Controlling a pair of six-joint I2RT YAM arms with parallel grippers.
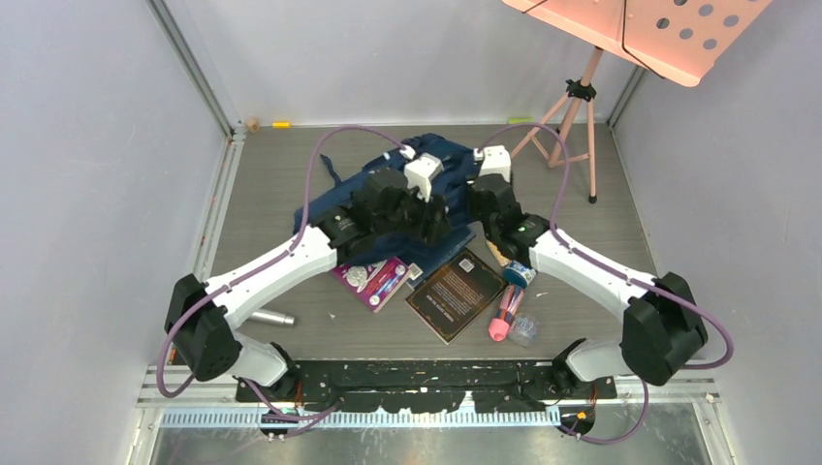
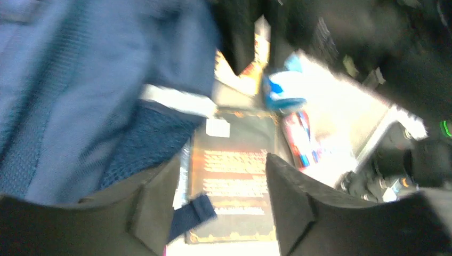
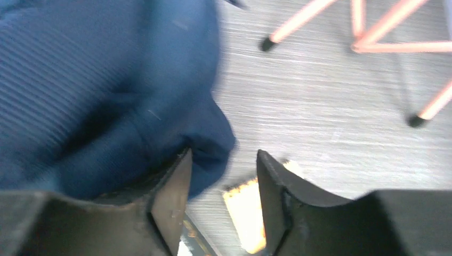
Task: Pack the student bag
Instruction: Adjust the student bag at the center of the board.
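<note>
Hovering at the student bag [image 1: 444, 157], left gripper [image 2: 224, 160] and right gripper [image 3: 224, 156] apart, book [image 1: 456, 294] lettering unreadable.

My left arm [image 1: 281, 263] and right arm [image 1: 586, 273] wear smooth white shells over their long links, with bulky matte black housings [image 1: 199, 334] at the joints. A thin purple cable [image 1: 312, 174] loops along each one. Near each wrist sits a boxy white camera block [image 1: 424, 175], and a tiny green light [image 1: 523, 228] glows on my right forearm joint. My left claw [image 2: 224, 157] and right claw [image 3: 224, 152] each end in two black, wedge-shaped fingers [image 3: 171, 200] with flat, dull inner faces. Both arms are bolted to a black mounting plate [image 1: 417, 373].
</note>
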